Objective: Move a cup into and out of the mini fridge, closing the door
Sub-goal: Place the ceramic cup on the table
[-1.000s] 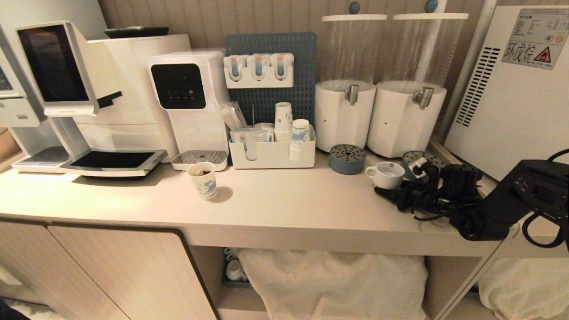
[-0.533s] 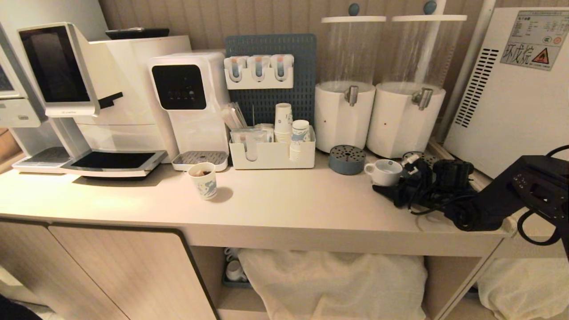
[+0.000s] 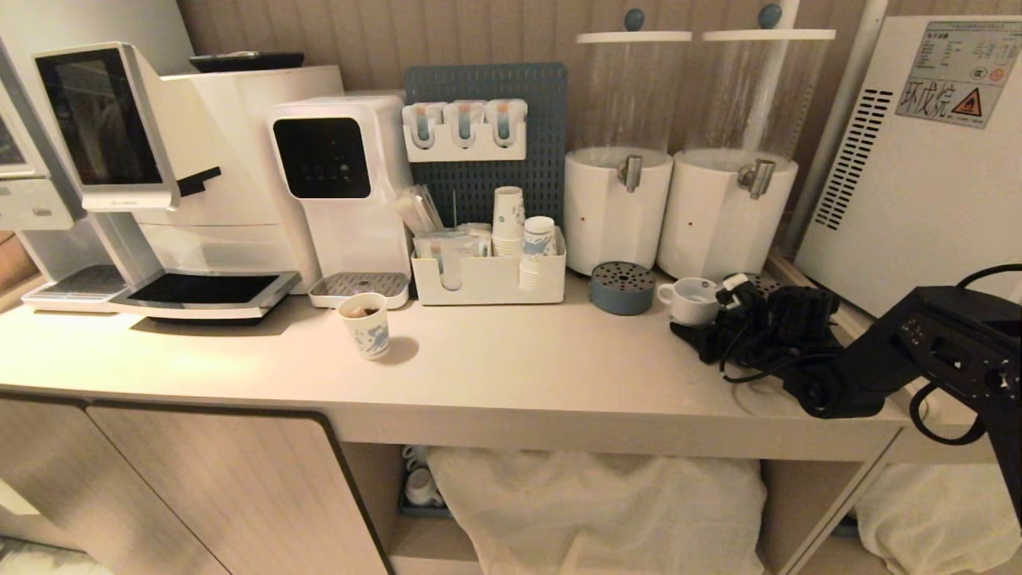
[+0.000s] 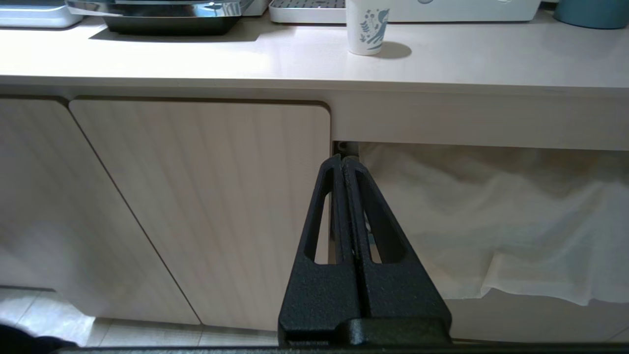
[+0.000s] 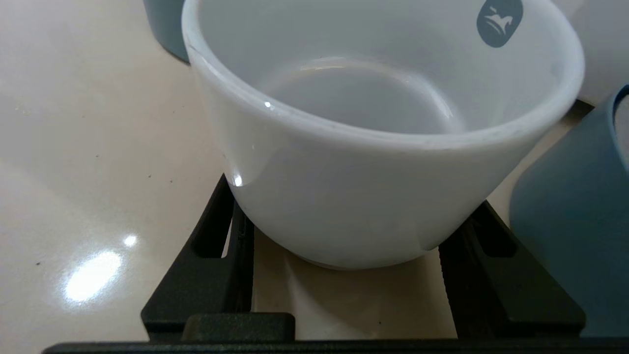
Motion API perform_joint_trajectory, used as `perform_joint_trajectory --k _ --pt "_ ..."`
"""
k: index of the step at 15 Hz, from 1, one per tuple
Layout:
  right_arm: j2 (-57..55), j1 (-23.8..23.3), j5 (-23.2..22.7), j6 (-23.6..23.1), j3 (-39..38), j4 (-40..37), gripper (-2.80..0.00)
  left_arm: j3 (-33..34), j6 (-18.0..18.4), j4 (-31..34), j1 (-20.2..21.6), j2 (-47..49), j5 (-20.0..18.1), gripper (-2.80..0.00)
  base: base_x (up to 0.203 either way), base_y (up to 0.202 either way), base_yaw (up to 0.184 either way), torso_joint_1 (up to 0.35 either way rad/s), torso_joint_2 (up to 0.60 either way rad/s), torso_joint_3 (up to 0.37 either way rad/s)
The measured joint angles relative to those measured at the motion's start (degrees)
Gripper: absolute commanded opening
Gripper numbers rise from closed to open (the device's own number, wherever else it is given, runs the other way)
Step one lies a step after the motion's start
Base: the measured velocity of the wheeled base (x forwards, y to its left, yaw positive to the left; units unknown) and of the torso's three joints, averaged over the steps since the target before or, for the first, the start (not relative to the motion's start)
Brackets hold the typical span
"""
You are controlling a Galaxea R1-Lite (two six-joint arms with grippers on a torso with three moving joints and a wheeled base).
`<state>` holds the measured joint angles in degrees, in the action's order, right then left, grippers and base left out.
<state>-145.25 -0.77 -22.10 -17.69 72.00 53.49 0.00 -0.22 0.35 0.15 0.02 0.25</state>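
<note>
Nearest, below the surface edge: left gripper (image 4: 344, 162), jaws pressed together, empty, hanging before a cabinet door (image 4: 196, 206) and a white cloth (image 4: 491, 221); it shows only in its own wrist view. On the surface (image 3: 519, 367), toward the front: a patterned paper cup (image 3: 365, 323) with something dark in it, hard to make out. At the right: right gripper (image 3: 693, 329), low on the surface, jaws apart, one either side of a white ceramic cup; whether they touch its wall cannot be told. The right wrist view shows the cup empty and upright with a small blue mark inside the rim; the head view cannot settle this, and there the arm hides the cup's right edge. Farther back: a white organiser tray (image 3: 489, 275) holding stacked paper cups and sachets; two blue perforated discs, one (image 3: 623, 286) beside the cup; two drink dispensers (image 3: 619, 208). Far right: the mini fridge (image 3: 918, 184), cut off by the frame, showing only its vented, stickered side; its front is out of sight.
</note>
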Motion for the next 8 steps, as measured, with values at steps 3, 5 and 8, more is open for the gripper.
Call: perform_joint_trajectory --k 3,5,8 --pt "-0.1 0.1 0.6 0.1 -0.1 -0.4 -2.8 0.0 0.1 0.0 0.0 0.0 0.0 -2.8 0.0 0.0 0.0 0.0 0.0 0.0" --pt "0.1 0.1 1.5 0.2 -0.2 -0.8 -2.8 0.0 0.3 0.0 0.0 0.0 -0.1 -2.8 0.0 0.0 0.0 0.0 0.0 0.0" --pt "0.4 -0.1 1.4 0.3 -0.4 -0.8 -2.8 0.0 0.3 0.0 0.0 0.0 -0.1 -2.8 0.0 0.0 0.0 0.0 0.0 0.0"
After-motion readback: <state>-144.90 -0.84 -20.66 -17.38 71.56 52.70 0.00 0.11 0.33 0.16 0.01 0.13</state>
